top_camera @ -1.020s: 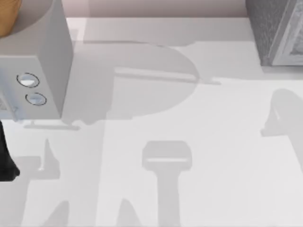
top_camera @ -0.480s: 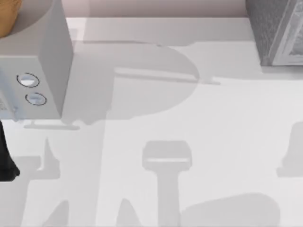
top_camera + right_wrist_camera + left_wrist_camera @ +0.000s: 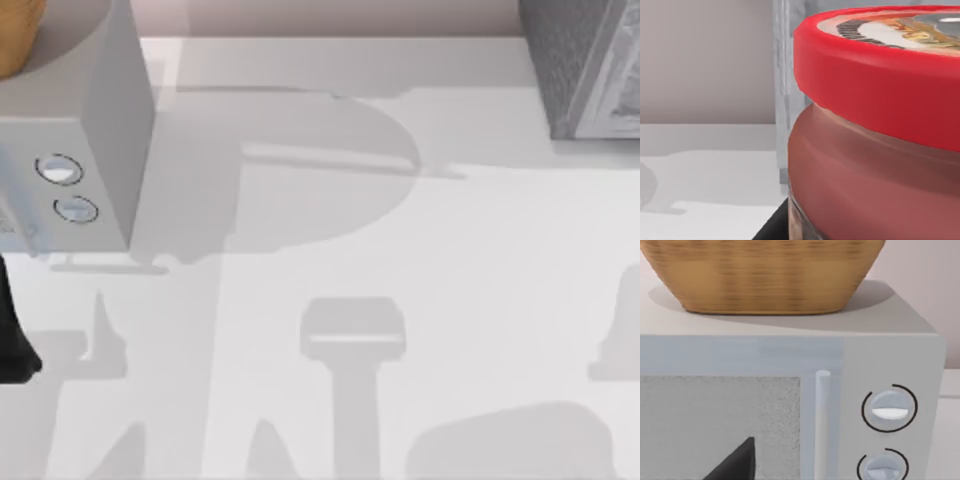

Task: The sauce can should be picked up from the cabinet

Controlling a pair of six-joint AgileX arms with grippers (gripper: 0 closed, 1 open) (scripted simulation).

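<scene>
Sauce can (image 3: 875,125): right against my right wrist camera, beside the cabinet (image 3: 585,65); claw grip, cannot tell. Advice: confirm a centred, square hold before lifting clear. Left arm parked facing the microwave (image 3: 790,405).

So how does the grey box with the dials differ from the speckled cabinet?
The box with two dials is smooth light grey, at the table's left, with a wicker basket on top. The cabinet is dark speckled grey, at the right, with a paler front panel. Both are boxy and stand at the table's far side.
</scene>
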